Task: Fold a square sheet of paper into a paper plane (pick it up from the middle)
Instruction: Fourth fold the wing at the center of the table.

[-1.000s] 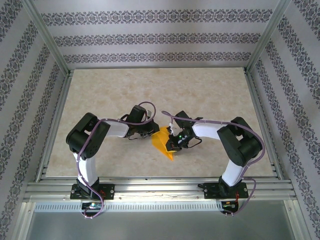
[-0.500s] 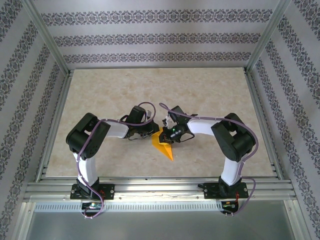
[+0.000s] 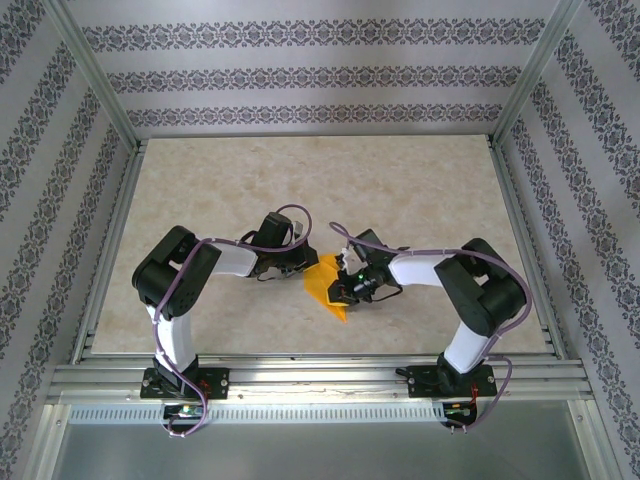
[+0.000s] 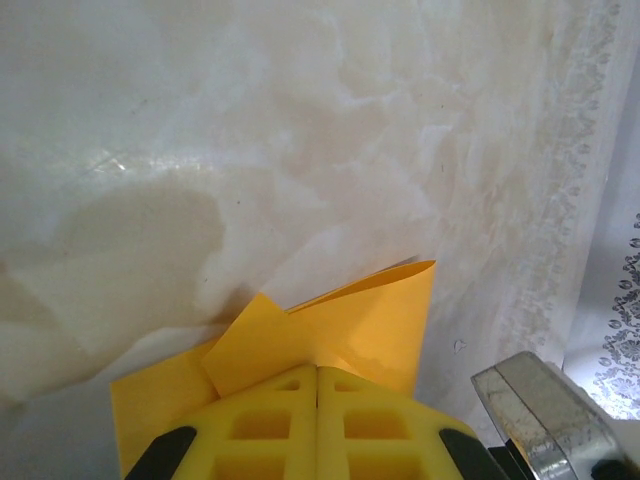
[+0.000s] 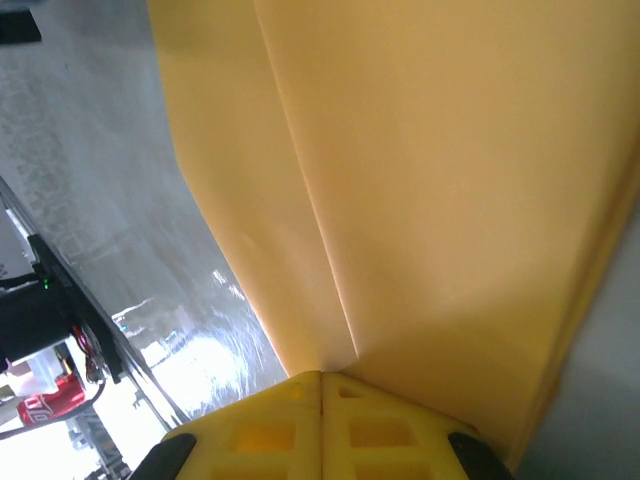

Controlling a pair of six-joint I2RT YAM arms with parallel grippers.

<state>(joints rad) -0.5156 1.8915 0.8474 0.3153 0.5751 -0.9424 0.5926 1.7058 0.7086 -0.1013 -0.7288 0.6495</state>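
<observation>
**Progress.** The thin, bright-orange sheet of paper point(image 3: 322, 283) lies on the beige marbled table top point(image 3: 400, 190), near the centre and between the two grippers. It is partly folded, not a flat square. The top view shows a tapered outline with a point toward the near edge. The left wrist view shows overlapping flaps and one raised fold point(image 4: 370, 320). The right wrist view shows a long crease running up the paper point(image 5: 430, 180). Judged approx. mid-task: early folds are made, but there is no slim dart w/ centre ridge yet. Wing folds and final shaping appear outstanding.

**Arm pose.** Both arms are bent at the elbow, forearms angled inward and low over the table. The left gripper point(image 3: 303, 266) sits at the sheet's left far edge. The right gripper point(image 3: 343, 291) sits on its right side. The two are near each other.

**Fingers.**
- **Left gripper:** the yellow fingers are pressed together, tips point(image 4: 318, 372) over the paper's edge.
- **Right gripper:** the fingers are pressed together, tips point(image 5: 321, 378) at the foot of the crease.
- **Both:** cannot tell whether a paper layer is caught between the pads or the tips merely bear down on it.
</observation>
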